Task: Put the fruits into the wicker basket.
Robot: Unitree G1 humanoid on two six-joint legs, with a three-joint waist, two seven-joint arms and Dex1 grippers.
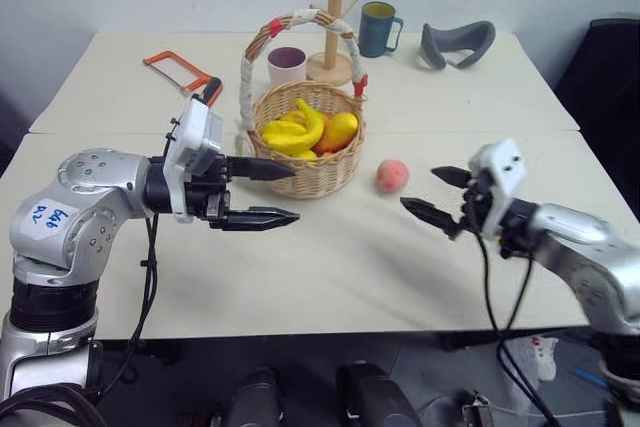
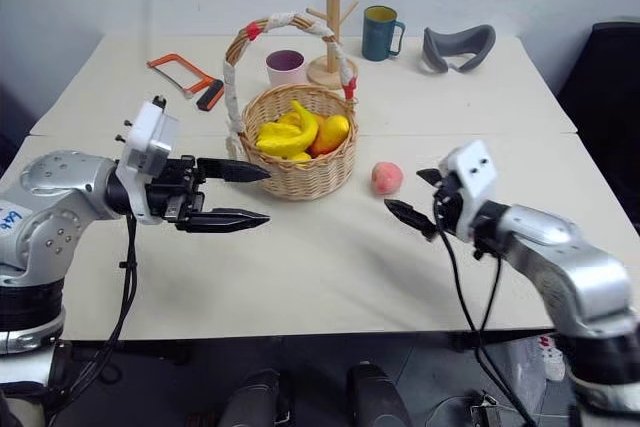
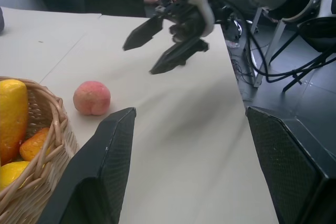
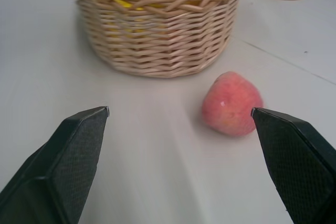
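Woven wicker basket (image 1: 310, 162) holds smooth yellow fruits (image 1: 300, 129); both hands gape empty.

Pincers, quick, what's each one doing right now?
Left pincer: open, empty, beside the wicker basket.
Right pincer: open, empty, near the peach.

Basket's (image 1: 310, 162) lower fruits perhaps hidden

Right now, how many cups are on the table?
2. A pink cup stands just behind the wicker basket, and a blue mug stands to the right of the wooden rack. More could hide behind the basket.
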